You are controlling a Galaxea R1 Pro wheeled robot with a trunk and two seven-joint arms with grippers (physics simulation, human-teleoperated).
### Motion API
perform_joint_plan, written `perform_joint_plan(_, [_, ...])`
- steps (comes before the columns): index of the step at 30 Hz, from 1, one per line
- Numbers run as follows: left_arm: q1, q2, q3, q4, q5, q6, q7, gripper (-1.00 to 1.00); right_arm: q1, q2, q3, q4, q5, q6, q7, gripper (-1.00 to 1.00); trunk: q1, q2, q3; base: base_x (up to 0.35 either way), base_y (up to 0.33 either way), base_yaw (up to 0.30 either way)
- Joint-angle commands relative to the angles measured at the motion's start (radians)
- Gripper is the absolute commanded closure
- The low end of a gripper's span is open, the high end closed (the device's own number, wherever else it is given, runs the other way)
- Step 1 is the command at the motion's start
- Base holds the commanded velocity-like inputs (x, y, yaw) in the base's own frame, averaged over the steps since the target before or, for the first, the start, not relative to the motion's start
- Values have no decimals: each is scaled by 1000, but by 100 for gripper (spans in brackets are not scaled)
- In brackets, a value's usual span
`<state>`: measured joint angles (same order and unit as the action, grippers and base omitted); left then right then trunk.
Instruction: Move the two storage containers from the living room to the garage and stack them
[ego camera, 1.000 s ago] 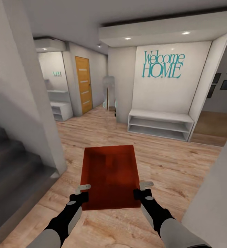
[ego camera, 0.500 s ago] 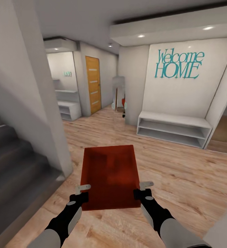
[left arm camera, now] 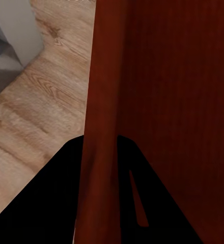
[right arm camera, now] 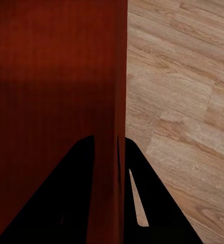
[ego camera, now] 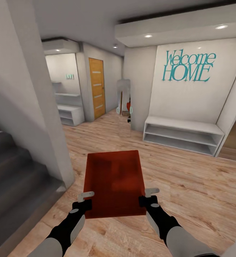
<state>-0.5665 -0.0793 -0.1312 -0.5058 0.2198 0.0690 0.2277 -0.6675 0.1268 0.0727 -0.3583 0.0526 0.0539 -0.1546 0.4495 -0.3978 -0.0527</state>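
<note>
While over wood floor (ego camera: 189,185), left end effector (ego camera: 85,198), right end effector (ego camera: 149,196) each clamp storage container (ego camera: 113,182) walls.

The camera has swung left: the Welcome HOME lettering (ego camera: 188,66) and white bench (ego camera: 184,135) have slid toward three o'clock. The wooden door (ego camera: 97,88) at eleven o'clock shifted right too.

A home's entrance hall: teal "Welcome HOME" lettering (ego camera: 188,66) on a white wall, a low white shoe bench (ego camera: 182,135) against that wall's foot. Light wood plank floor (ego camera: 189,185), grey carpeted stairs (ego camera: 10,175) at left, an orange wooden door (ego camera: 97,88) down the corridor, recessed ceiling lights (ego camera: 148,36).
</note>
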Motion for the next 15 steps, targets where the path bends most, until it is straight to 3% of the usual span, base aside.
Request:
perform_joint_plan(1, [-1, 0, -2, -8, 5, 5, 12, 100, 0, 6, 13, 1, 0, 6, -9, 100, 1, -2, -2, 0, 0, 0])
perform_joint_plan(11, [-1, 6, -20, -11, 25, 5, 10, 100, 0, 8, 4, 1, 11, 4, -14, 100, 1, -2, -2, 2, 0, 0])
perform_joint_plan(15, [-1, 6, -21, -11, 25, 5, 9, 100, 0, 9, 1, 1, 13, 4, -14, 100, 1, -2, -2, 175, 0, 0])
